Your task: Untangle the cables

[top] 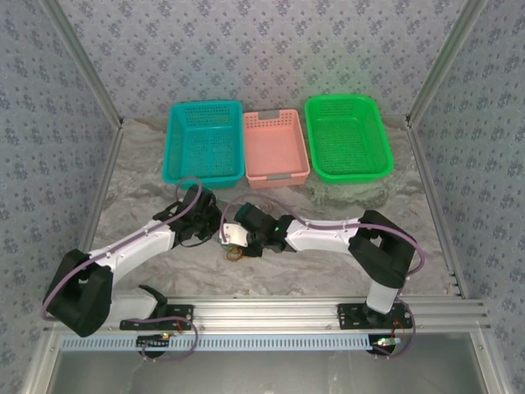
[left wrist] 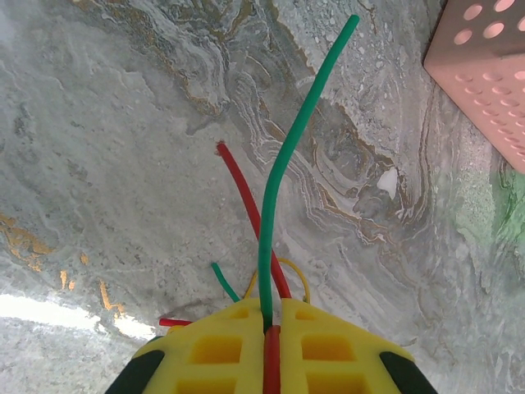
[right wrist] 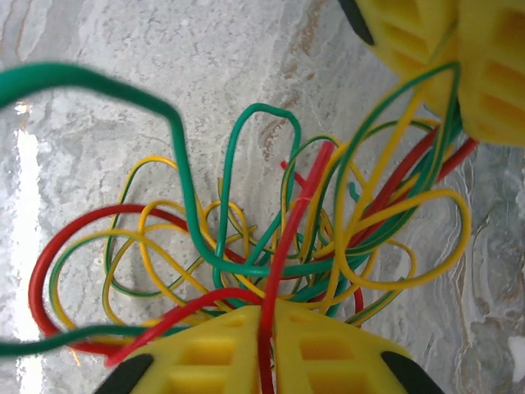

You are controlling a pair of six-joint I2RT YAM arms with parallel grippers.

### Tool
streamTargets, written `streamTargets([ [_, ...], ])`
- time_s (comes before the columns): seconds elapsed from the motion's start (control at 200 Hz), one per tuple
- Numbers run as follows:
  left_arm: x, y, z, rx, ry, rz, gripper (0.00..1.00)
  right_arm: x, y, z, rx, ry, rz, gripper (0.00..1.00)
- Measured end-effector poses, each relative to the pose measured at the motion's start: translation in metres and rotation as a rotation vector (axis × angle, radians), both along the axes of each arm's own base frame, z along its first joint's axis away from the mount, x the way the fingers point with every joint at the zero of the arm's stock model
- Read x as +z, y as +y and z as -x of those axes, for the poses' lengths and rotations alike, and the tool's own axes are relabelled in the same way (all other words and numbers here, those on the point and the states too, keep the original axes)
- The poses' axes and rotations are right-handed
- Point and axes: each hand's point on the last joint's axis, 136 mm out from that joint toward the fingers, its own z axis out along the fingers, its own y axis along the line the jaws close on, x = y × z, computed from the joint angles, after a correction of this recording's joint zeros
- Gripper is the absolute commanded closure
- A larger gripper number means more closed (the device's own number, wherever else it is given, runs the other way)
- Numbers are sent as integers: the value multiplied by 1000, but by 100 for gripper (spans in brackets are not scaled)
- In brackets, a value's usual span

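Since both grippers are shut on strands of the same knot, we read this as the pulling-apart stage. The cables [top: 234, 251] lie in one small tangle on the marbled table [top: 328, 271], near the middle, between the two arms and well apart from the baskets [top: 203, 107] along the far edge.

Our left gripper [left wrist: 271, 328] has its yellow fingers pressed together on a green wire [left wrist: 273, 180] and a red wire [left wrist: 244, 193] (both vanish into the seam between the pads). Their free ends run out over the table towards the pink basket [left wrist: 492, 98]. Our right gripper [right wrist: 267, 316] is likewise pinched closed, on a red strand [right wrist: 295, 213] that rises from the seam into the thick of the loops.

We judge these wires very light, limp and smooth-skinned. They should follow a pull but will not transmit a push, and a thin strand may slide through closed pads. Because the bundle weighs so little, a tug on one wire would likely drag the whole knot unless the other gripper anchors it. A hard pull may also cinch the yellow and green loops tighter. The better hold, we think, is close to a free end or on an outer loop, not in the crowded centre.
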Motion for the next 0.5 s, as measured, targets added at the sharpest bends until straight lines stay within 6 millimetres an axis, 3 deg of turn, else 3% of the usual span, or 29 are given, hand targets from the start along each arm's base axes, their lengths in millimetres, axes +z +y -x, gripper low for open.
streamTargets([
  [0.17,-1,1,0,0,2,-4,100,5,-4,4,-4,4,-13,100],
  [0.5,-11,19,-4,35,29,-64,100,47,-26,16,-38,50,-152,100],
])
